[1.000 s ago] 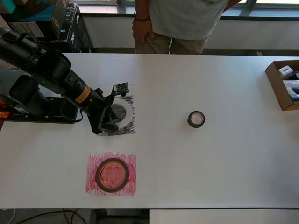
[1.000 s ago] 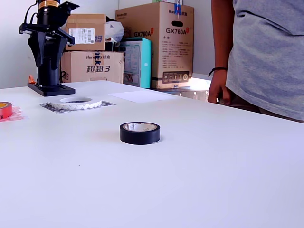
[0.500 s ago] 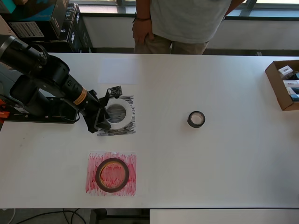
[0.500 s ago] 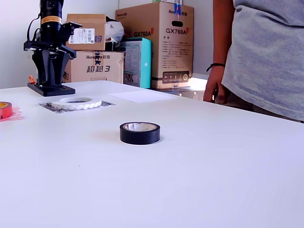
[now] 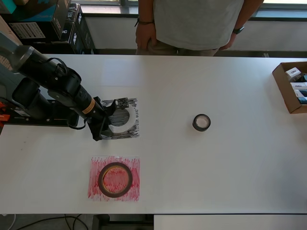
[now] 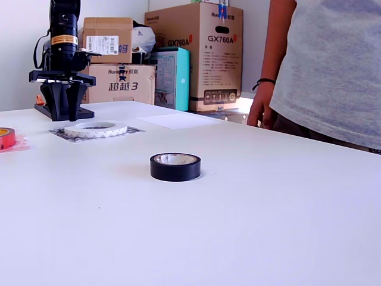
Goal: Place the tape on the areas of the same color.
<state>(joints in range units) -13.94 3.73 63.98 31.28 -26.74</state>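
Overhead view, left of centre: the black two-fingered gripper (image 5: 106, 122) points down over the flat white tape ring (image 5: 121, 117), which lies on the black scribbled patch (image 5: 130, 129). Its jaws look parted, apparently bracketing the ring's left rim; contact cannot be told. The small black tape roll (image 5: 201, 122) lies well apart, right of centre.
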